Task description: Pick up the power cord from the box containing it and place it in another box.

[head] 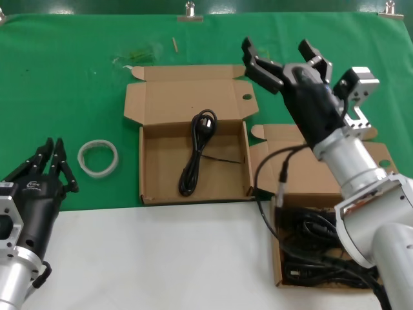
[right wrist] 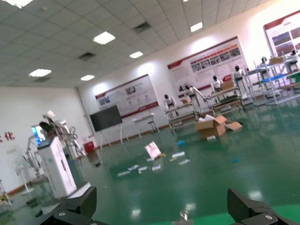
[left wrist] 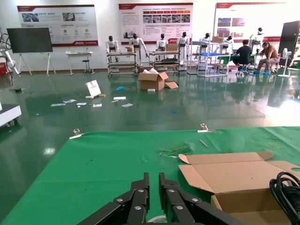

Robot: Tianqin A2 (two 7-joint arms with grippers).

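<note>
Right gripper point(head: 282, 59) hangs raised w/ fingers spread wide above the table's far side, beyond a cardboard box point(head: 279, 258) crammed w/ black cables. One power cord point(head: 196, 152) lies looped in the neighbouring open box point(head: 150, 139) on green cloth point(head: 71, 77). Left gripper point(head: 54, 165) hovers near the table edge, fingers together, beside a white ring point(head: 98, 158).
</note>
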